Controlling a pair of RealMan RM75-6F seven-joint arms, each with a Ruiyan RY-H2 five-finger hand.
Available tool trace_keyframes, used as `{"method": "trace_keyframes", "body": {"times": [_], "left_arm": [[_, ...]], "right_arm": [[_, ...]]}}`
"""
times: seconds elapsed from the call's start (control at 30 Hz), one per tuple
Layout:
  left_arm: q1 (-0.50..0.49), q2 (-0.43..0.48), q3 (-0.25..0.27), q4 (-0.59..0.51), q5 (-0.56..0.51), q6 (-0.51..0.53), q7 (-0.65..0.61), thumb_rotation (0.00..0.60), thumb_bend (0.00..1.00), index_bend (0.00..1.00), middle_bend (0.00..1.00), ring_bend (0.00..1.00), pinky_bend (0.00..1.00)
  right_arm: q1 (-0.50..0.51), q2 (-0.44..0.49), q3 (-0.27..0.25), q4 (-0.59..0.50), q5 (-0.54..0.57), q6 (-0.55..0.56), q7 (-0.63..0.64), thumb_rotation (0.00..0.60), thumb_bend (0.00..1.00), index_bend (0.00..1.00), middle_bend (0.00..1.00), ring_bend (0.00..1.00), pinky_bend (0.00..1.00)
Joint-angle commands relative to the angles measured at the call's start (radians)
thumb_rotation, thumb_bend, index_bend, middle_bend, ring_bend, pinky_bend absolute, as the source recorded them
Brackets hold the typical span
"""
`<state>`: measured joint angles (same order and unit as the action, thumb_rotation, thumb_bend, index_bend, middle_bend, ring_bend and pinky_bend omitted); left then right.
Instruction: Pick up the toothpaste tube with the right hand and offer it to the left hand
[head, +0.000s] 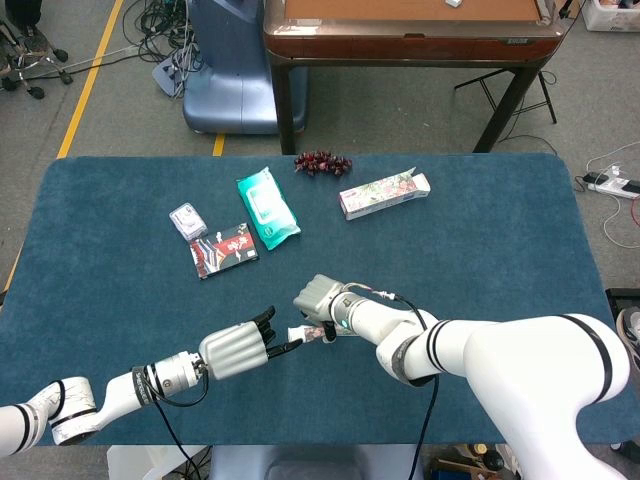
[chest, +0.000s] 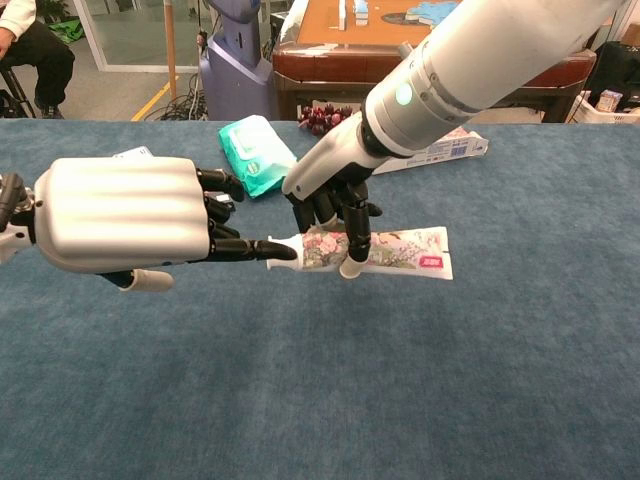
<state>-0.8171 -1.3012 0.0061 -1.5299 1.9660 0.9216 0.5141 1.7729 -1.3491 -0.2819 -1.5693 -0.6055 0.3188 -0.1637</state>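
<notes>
The toothpaste tube (chest: 395, 250), white with a floral print and a white cap, lies level above the blue table (chest: 400, 400). My right hand (chest: 335, 195) grips it from above near the cap end, fingers wrapped around the tube. My left hand (chest: 140, 215) is spread open just left of it, with one dark fingertip (chest: 283, 250) touching the cap. In the head view the right hand (head: 320, 297) and left hand (head: 238, 349) meet at the tube's cap (head: 297, 334) near the table's front middle.
Further back on the table lie a green wipes pack (head: 267, 207), a toothpaste box (head: 383, 193), a dark snack packet (head: 224, 249), a small clear packet (head: 188, 220) and grapes (head: 321, 162). A brown table (head: 410, 30) stands behind.
</notes>
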Motion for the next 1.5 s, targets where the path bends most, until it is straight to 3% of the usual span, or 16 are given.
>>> {"method": "trace_keyframes", "body": {"times": [0.03,0.87,1.5], "left_arm": [[0.0,-0.001,0.002,0.005,-0.011,-0.002,0.007,0.6,0.22,0.03,0.47,0.46,0.17],[0.0,0.013,0.017,0.005,-0.087,-0.028,0.078,0.6,0.22,0.06,0.47,0.46,0.17],[-0.003,0.005,0.015,-0.005,-0.139,-0.051,0.127,0.6,0.22,0.1,0.47,0.46,0.17]], "right_arm": [[-0.002,-0.002,-0.002,0.002,-0.006,0.0,0.006,0.6,1.0,0.94,0.81,0.78,0.62],[-0.012,0.0,-0.012,0.004,-0.05,0.011,0.038,0.6,1.0,0.99,0.83,0.8,0.62],[-0.032,0.006,0.009,0.0,-0.082,0.023,0.049,0.6,1.0,1.0,0.85,0.82,0.63]]}}
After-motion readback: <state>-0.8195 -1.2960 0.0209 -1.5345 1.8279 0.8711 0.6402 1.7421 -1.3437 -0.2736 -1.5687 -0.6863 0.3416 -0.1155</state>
